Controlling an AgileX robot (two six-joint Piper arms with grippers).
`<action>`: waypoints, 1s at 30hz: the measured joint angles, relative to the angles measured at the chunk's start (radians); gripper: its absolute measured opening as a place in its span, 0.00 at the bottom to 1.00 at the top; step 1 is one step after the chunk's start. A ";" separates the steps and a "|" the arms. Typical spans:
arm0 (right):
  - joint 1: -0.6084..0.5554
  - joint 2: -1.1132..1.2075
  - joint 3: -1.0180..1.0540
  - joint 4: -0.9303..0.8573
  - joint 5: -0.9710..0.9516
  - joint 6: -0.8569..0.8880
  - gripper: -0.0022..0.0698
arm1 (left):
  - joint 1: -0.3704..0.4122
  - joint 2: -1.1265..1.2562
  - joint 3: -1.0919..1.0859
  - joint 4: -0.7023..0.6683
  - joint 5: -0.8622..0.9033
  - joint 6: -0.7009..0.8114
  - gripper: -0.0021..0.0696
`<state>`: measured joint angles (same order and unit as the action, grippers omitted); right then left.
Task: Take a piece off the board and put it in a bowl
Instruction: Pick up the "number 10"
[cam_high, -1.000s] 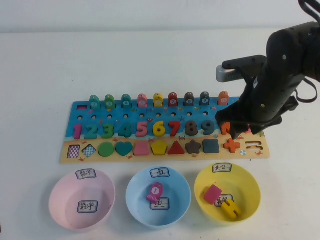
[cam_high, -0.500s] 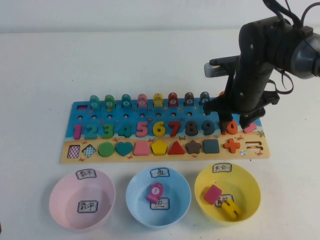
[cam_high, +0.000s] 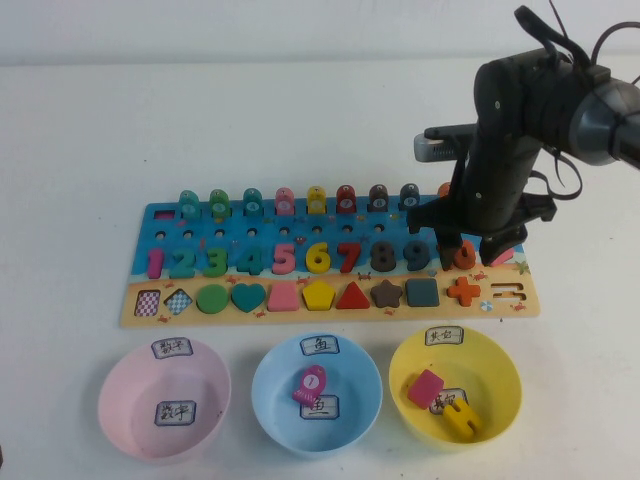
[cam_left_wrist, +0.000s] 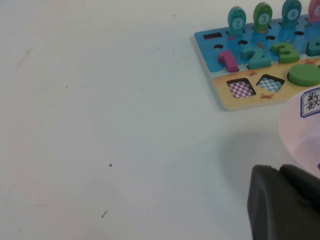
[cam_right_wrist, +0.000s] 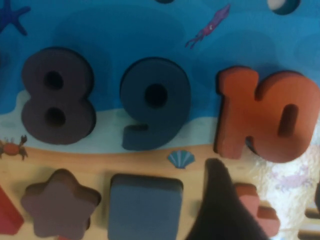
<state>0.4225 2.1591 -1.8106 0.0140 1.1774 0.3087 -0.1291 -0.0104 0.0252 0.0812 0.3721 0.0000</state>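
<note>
The orange "10" (cam_high: 463, 255) sits in its slot at the right end of the number row on the board (cam_high: 165, 216). My right gripper (cam_high: 473, 248) hangs over it, open, with one finger on each side of the piece. In the right wrist view the "10" (cam_right_wrist: 265, 120) lies on the board (cam_right_wrist: 125, 25) just beyond one dark fingertip (cam_right_wrist: 220, 210). The pink bowl (cam_high: 130, 400) stands empty at the front left. The left wrist view shows its rim (cam_left_wrist: 300, 130), the board's left end (cam_left_wrist: 210, 40) and my left gripper (cam_left_wrist: 285, 205) low over the table.
A light blue bowl (cam_high: 275, 400) holding a pink peg and a yellow bowl (cam_high: 500, 390) holding a pink piece and a yellow piece stand in front of the board. An orange plus sign (cam_high: 463, 291) lies just in front of the "10". Bare white table lies to the left.
My right arm has swung left and come down over the "10", with only a small shift in the last half second. The "10" has stayed in its slot.
</note>
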 joint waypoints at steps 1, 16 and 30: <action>0.000 0.000 0.000 0.000 -0.003 0.000 0.53 | 0.000 0.000 0.000 0.000 0.000 0.000 0.02; 0.000 0.009 0.000 0.002 -0.053 0.005 0.53 | 0.000 0.000 0.000 0.000 0.000 0.000 0.02; 0.000 0.039 0.000 -0.024 -0.072 0.005 0.53 | 0.000 0.000 0.000 0.000 0.000 0.000 0.02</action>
<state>0.4225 2.1986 -1.8111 -0.0104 1.1055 0.3137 -0.1291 -0.0104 0.0252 0.0812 0.3721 0.0000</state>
